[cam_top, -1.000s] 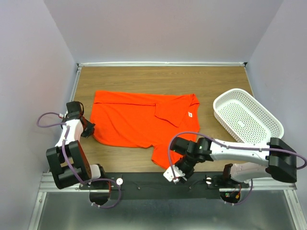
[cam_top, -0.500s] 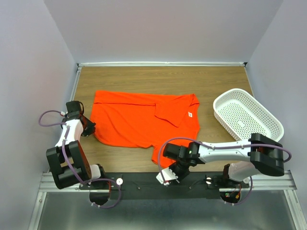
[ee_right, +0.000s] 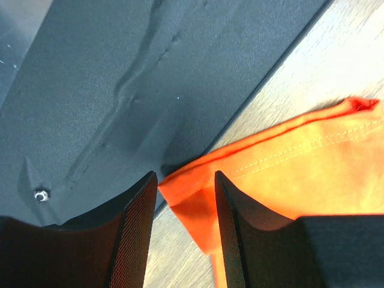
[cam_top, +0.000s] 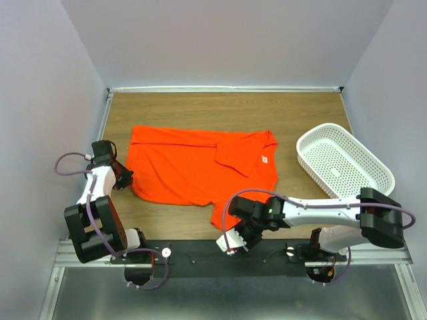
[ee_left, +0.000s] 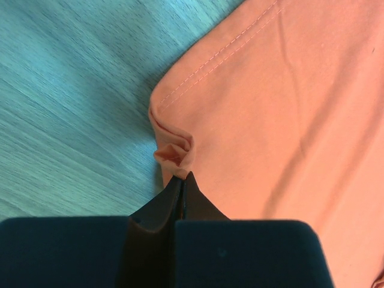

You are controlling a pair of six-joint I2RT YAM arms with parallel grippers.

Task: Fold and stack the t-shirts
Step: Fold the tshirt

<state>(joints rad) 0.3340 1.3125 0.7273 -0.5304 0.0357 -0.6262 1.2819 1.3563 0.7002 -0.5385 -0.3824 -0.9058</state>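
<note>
One bright orange t-shirt (cam_top: pixel 193 170) lies spread on the wooden table, part folded, with a small white label (cam_top: pixel 264 159) showing. My left gripper (cam_top: pixel 124 176) is at the shirt's left edge, shut on a pinched fold of the hem (ee_left: pixel 174 151). My right gripper (cam_top: pixel 230 235) is open at the near table edge, its fingers either side of the shirt's near corner (ee_right: pixel 195 192); one finger (ee_right: pixel 135 222) hangs over the black rail. The corner lies between the jaws, unpinched.
A white perforated basket (cam_top: pixel 343 163) stands at the right of the table. The black mounting rail (cam_top: pixel 200 252) runs along the near edge under my right gripper. Purple walls close in the left, right and back.
My right gripper has turned a little and come down slightly at the shirt's near corner. The left gripper has hardly moved.
</note>
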